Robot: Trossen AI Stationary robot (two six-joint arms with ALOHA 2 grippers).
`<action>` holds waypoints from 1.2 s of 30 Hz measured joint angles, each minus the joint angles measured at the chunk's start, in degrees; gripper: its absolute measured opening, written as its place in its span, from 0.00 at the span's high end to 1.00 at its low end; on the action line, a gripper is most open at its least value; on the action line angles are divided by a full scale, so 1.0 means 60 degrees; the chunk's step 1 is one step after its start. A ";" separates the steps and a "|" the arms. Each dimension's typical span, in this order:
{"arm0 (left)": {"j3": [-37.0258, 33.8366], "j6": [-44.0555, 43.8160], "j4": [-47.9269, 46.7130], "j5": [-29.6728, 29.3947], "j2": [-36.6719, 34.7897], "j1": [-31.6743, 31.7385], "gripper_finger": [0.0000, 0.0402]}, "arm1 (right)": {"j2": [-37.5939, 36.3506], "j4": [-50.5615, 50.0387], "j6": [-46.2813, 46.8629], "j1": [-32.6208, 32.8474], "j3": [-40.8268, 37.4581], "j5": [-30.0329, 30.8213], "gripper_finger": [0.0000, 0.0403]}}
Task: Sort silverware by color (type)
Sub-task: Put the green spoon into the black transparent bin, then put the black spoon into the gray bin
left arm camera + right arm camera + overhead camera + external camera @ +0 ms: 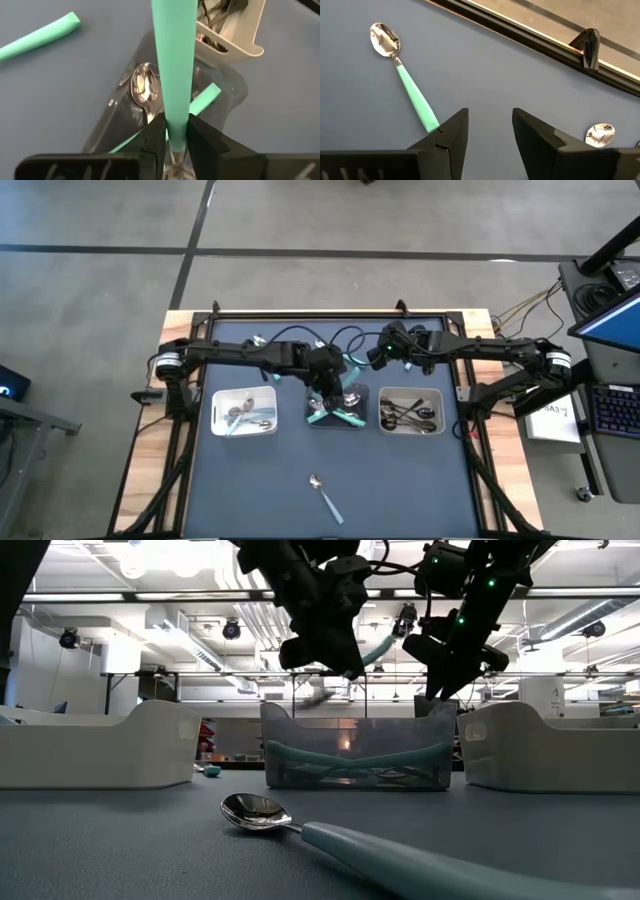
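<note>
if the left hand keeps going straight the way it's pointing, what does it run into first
Probably the clear middle tray. The left hand, gripping a teal-handled utensil, points down into it, where another teal-handled spoon already lies. Depth is hard to judge, so the spoon might come first.

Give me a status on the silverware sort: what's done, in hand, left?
Done: left white tray holds light-blue-handled pieces, right white tray dark ones, clear middle tray several teal pieces.

In hand: left tool holds a teal-handled piece between its fingers above the middle tray. Right tool is open, hovering behind the trays.

Left: a teal-handled spoon on the mat in front, at least two more spoons behind the trays.
</note>
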 joint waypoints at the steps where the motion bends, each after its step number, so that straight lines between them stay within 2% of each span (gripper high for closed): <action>1: 0.0000 -0.0017 -0.0059 -0.0036 0.0000 -0.0007 0.85 | 0.0000 0.0000 0.0002 0.0000 0.0000 0.0000 0.64; 12: 0.0000 -0.0112 -0.0624 -0.0943 0.0000 0.0012 0.67 | 0.0000 0.0000 -0.0002 0.0000 0.0000 0.0000 0.64; 16: 0.0000 -0.0481 -0.0943 -0.1656 0.0000 0.0010 0.66 | 0.0000 0.0000 -0.0002 0.0000 0.0000 0.0000 0.64; 21: 0.0000 -0.1781 -0.1686 -0.2636 -0.0011 0.0028 0.66 | 0.0000 -0.0004 -0.0002 0.0000 0.0000 0.0000 0.64; 29: -0.0095 -0.2100 -0.3411 -0.3074 -0.0421 0.0589 0.66 | 0.0000 0.0002 -0.0002 0.0002 0.0000 -0.0002 0.64; 32: -0.0461 -0.1951 -0.3604 -0.3172 -0.0849 0.0862 0.66 | 0.0000 0.0000 -0.0002 0.0000 0.0000 -0.0002 0.64; 36: -0.1800 -0.1926 -0.3136 -0.3131 -0.1718 0.1238 0.66 | 0.0000 0.0000 -0.0002 0.0004 0.0000 -0.0002 0.64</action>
